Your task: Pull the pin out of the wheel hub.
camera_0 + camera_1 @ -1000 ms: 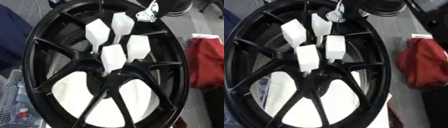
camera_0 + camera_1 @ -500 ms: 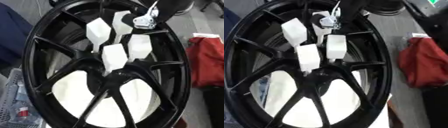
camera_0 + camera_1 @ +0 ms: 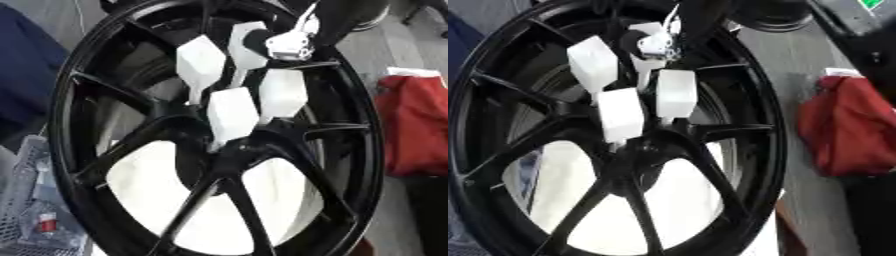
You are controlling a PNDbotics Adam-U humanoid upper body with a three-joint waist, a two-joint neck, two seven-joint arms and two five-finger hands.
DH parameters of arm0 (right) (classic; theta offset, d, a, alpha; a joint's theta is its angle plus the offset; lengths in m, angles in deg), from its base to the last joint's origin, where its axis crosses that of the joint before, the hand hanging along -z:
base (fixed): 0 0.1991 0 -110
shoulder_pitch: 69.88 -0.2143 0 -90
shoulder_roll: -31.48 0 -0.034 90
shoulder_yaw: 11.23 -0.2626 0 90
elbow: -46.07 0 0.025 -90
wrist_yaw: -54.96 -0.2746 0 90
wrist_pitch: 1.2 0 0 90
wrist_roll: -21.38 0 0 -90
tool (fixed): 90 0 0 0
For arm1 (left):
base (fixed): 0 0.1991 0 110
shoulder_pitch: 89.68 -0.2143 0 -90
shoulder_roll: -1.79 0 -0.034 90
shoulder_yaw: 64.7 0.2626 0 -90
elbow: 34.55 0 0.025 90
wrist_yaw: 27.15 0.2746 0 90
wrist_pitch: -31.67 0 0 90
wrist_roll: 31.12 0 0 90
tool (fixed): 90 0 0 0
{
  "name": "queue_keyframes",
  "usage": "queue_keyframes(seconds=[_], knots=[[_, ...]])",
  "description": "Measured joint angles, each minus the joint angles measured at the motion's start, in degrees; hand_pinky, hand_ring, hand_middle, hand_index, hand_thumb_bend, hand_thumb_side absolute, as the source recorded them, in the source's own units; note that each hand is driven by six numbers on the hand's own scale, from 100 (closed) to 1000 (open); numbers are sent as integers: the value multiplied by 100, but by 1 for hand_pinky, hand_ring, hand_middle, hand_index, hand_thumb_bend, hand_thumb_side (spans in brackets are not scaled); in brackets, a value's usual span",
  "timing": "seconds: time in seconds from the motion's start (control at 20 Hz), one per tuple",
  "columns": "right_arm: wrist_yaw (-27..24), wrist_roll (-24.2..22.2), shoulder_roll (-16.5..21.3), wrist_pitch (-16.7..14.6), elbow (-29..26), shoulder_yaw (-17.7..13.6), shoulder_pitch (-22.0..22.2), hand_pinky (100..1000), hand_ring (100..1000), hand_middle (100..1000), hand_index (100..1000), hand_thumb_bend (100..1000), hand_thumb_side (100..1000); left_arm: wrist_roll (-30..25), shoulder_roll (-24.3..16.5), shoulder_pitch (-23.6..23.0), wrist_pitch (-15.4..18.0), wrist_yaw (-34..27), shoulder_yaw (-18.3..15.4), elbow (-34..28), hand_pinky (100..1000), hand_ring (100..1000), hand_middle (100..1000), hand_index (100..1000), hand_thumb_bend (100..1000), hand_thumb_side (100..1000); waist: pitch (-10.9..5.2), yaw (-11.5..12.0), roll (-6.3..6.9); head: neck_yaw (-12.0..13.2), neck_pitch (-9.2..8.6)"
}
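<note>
A grey floor [image 3: 367,55] is showing around a black wheel [image 3: 79,90], while a red cloth [image 3: 846,130] is lying just beside the rim on the right.

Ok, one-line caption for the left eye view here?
Robot hand reaching in from the upper right over white pins standing out of a black wheel hub, red cloth at right.

The right arm reaches down from the upper right corner, black with a silver joint. Its right hand [image 3: 284,45] hangs low; whether the fingers are curled cannot be made out.
</note>
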Motion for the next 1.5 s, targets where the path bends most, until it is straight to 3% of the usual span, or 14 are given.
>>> queue_keyframes(seconds=[0.3,1.1,1.5], knots=[[264,3,0,-12,114,93,6,953,947,905,998,100,328,-16,2,9,-18,21,1,0,987,564,722,896,146,973,32,38,-26,0,0],[768,2,0,-124,444,197,165,953,960,910,992,100,395,-54,47,16,-62,56,2,0,991,564,724,891,149,981,100,8,-62,0,1],[1023,1,13,-188,572,172,228,954,965,909,994,100,388,-66,49,17,-92,56,3,0,993,562,719,888,149,982,100,7,-74,1,1]])
